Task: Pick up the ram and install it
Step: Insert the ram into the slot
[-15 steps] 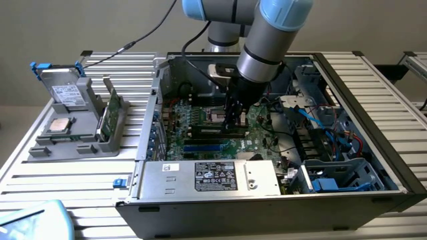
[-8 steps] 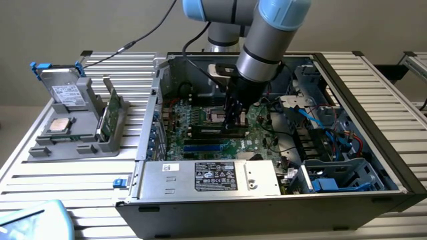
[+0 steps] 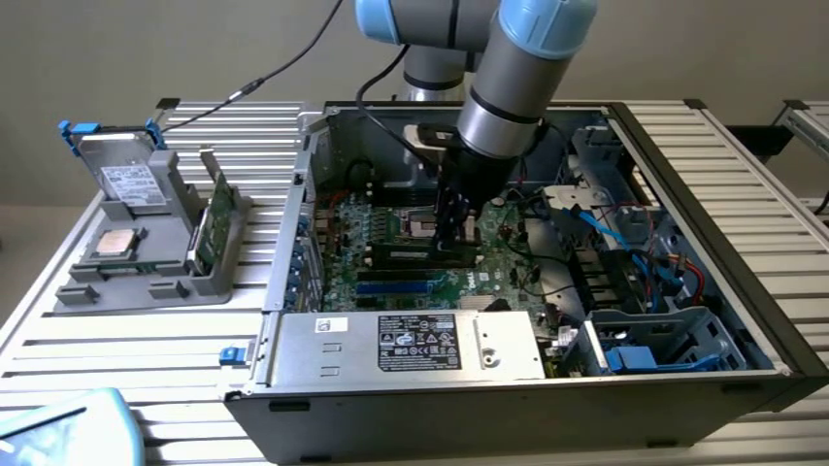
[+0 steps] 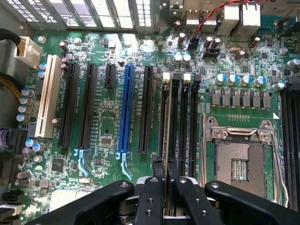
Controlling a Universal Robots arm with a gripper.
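**A:** Where is your tool right now?

**B:** My tool (image 3: pixel 449 241) is down inside the open computer case (image 3: pixel 518 427), low over the motherboard (image 4: pixel 105 117). The arm comes in from above.

**A:** Wide or narrow?

**B:** Narrow. My two fingers (image 4: pixel 158 169) are pinched on the ram (image 4: pixel 166 117), one on each face of the board.

**A:** And where does the ram sit?

**B:** I see it edge-on from my wrist, a thin strip running along one of the black memory slots (image 4: pixel 178 117). It lines up with the slot furthest from the processor socket (image 4: pixel 241 164), on the side towards the blue expansion slot (image 4: pixel 125 108). I cannot tell whether it is pressed fully home.

**A:** What is outside the case?

**B:** On the exterior view's left a grey holder (image 3: pixel 162 282) stands on the worktop (image 3: pixel 130 388). It carries a square processor chip (image 3: pixel 116 243), a silver drive box with blue tabs (image 3: pixel 123 170) and another green board (image 3: pixel 217 221) standing on edge.
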